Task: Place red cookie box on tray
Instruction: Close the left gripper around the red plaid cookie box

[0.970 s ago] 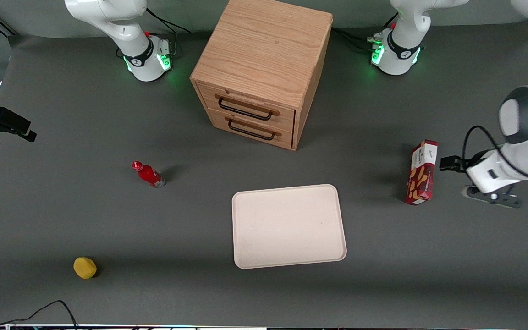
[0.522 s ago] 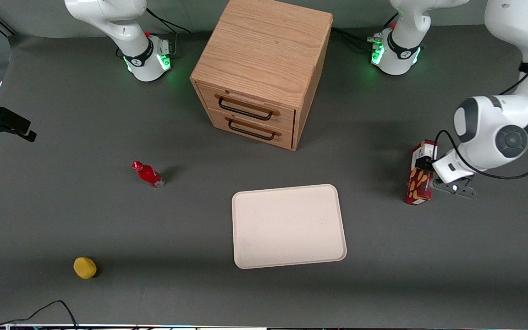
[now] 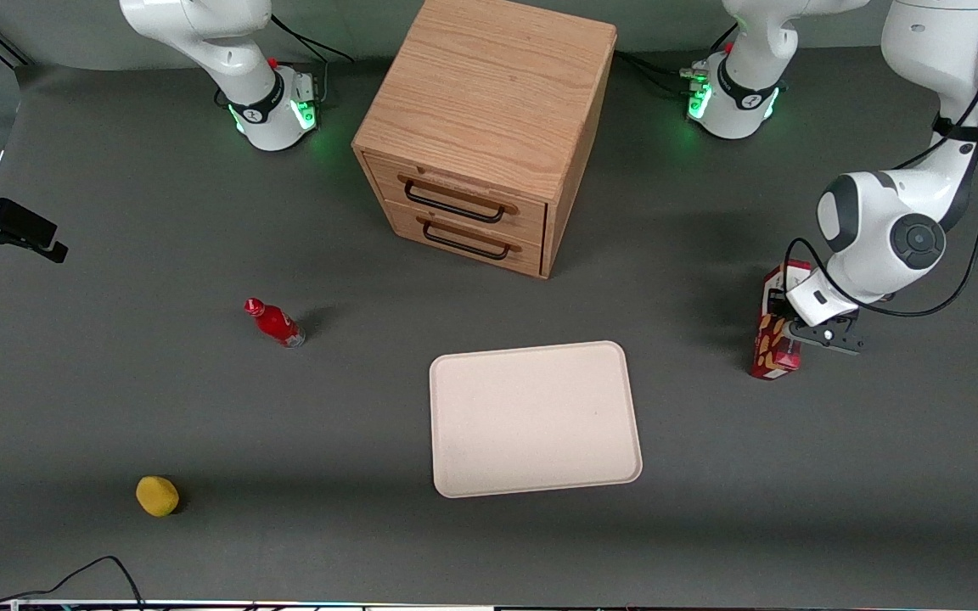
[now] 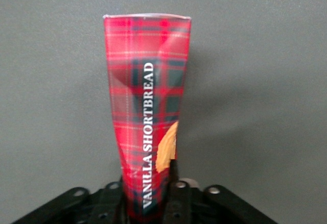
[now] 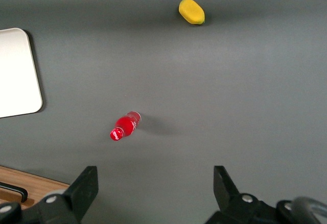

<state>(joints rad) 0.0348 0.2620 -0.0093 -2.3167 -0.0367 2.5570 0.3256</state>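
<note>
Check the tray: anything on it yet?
Nothing: the tray lies bare. The cookie box stands upright on the table toward the working arm's end, apart from the tray, with the gripper at its upper part. The arm covers part of the box.

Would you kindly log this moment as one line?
gripper: at red cookie box, grip unclear | box: upright on table | tray: bare

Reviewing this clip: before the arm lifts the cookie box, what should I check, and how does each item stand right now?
1. Gripper at the red cookie box: ok, against its upper part.
2. Fingers shut on the box: cannot tell.
3. Box upright on the table: ok.
4. Tray bare to receive it: ok.
5. Way from box to tray free of things: ok; the drawer cabinet stands farther from the front camera.
</note>
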